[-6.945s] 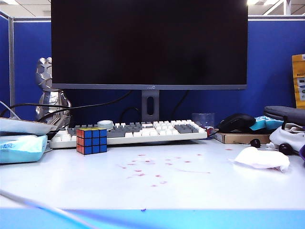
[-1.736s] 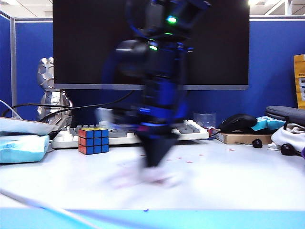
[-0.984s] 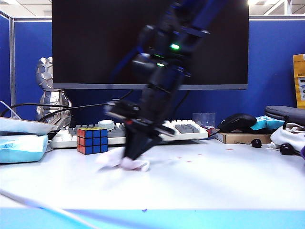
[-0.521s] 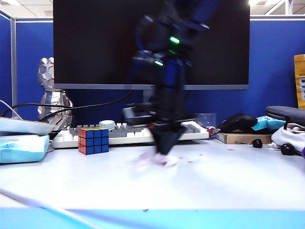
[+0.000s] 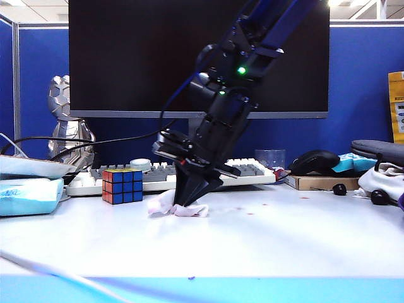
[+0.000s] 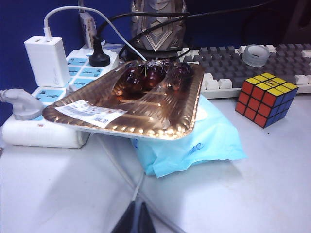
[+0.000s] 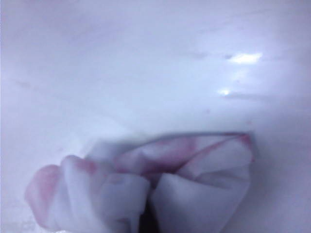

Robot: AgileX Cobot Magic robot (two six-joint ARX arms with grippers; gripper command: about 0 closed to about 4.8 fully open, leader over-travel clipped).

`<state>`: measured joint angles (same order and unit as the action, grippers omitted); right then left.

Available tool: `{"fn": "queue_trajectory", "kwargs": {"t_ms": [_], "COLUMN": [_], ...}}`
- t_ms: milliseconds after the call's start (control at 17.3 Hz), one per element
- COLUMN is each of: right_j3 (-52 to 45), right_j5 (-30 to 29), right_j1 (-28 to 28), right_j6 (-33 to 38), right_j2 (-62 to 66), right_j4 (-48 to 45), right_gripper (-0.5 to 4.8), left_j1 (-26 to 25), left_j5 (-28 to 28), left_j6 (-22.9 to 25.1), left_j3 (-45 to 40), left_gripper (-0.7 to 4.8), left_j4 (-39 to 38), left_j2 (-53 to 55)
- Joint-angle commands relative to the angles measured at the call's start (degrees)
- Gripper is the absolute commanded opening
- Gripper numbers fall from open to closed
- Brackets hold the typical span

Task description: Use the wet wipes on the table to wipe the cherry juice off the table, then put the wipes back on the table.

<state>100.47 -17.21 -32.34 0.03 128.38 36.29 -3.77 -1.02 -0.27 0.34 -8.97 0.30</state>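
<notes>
My right gripper (image 5: 187, 202) reaches across to the left of the table's middle, tips down on the white table (image 5: 284, 240). It is shut on the wet wipes (image 5: 177, 208), a crumpled white wad stained pink that is pressed on the surface. In the right wrist view the wet wipes (image 7: 165, 179) hide the fingertips. A few faint pink specks of cherry juice (image 5: 239, 208) lie to the right of the wad. My left gripper (image 6: 137, 219) hangs shut and empty low over the table's left end, above a thin cable.
A Rubik's cube (image 5: 122, 185) stands just left of the wad, in front of the keyboard (image 5: 158, 173) and monitor. A foil tray of cherries (image 6: 141, 97) rests on a pale blue packet (image 6: 194, 141) at far left. Loose cherries (image 5: 379, 197), a mouse and a box sit at right.
My right gripper has dragged the wad left again, from under the monitor stand toward the cube. Most of the pink smears seen at the start are gone. The left arm has not moved.
</notes>
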Motion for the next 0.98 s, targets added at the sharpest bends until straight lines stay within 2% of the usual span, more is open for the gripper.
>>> {"fn": "queue_trajectory", "kwargs": {"t_ms": [58,116,174,347,463,637,695,984], "right_j3": [-0.28,-0.28,-0.28,0.20,1.55,3.50,4.04,6.03], "right_j5": [16.31,19.80,20.76,18.27,7.63,-1.09,0.28,28.02], "right_j1": [0.57,1.20,1.86,2.32,2.23,2.03,1.62,2.56], "right_j6": [3.21,4.44,5.25,5.97,5.95,5.64,4.17,3.17], "right_j2": [0.46,0.48,0.48,0.68,1.68,3.58,4.20,4.13], "right_j4": [-0.96,-2.40,-4.72,-8.31,-8.39,-2.78,1.01,13.29], "right_gripper": [-0.05,-0.05,-0.05,-0.05,-0.05,-0.05,-0.05,-0.05], "left_j1": [-0.04,-0.04,-0.04,-0.04,-0.04,-0.04,-0.04,-0.04], "left_j5": [-0.28,-0.28,-0.28,-0.28,-0.28,-0.28,-0.28,-0.26], "left_j6": [-0.22,-0.20,-0.22,-0.22,-0.20,-0.20,-0.20,-0.20], "left_j3": [-0.04,-0.04,-0.04,-0.04,-0.04,-0.04,-0.04,-0.04], "left_gripper": [-0.02,-0.02,-0.02,-0.02,-0.02,-0.02,-0.02,-0.02], "left_j4": [-0.59,-0.59,-0.59,-0.59,-0.59,-0.59,-0.59,-0.59], "left_j2": [-0.20,-0.20,-0.20,-0.20,-0.20,-0.20,-0.20,-0.20]}}
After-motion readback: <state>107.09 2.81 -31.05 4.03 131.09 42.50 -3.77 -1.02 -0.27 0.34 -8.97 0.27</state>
